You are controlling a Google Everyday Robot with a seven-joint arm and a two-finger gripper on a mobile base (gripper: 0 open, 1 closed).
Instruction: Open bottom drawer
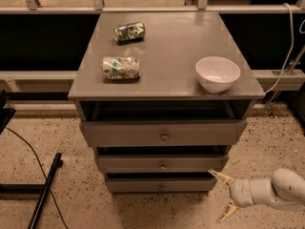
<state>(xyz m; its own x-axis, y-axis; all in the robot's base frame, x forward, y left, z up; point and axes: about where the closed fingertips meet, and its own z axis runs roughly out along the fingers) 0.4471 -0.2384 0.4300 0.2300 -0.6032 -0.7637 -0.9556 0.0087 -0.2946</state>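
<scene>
The bottom drawer [159, 184] is the slim grey front lowest on the cabinet, with a tiny round knob [161, 187] at its centre. It sits nearly flush under the middle drawer [161, 163]. My gripper [223, 197] is low at the right, just beside the drawer's right end, on a white arm coming in from the right edge. Its two tan fingers [218, 176] are spread apart and hold nothing.
The grey cabinet top [167, 75] holds a white bowl [218, 73] at the right, a crushed can [121, 67] at the left and a green can [129, 32] behind it. The top drawer [163, 133] is the widest. A black pole [45, 190] lies on the speckled floor at the left.
</scene>
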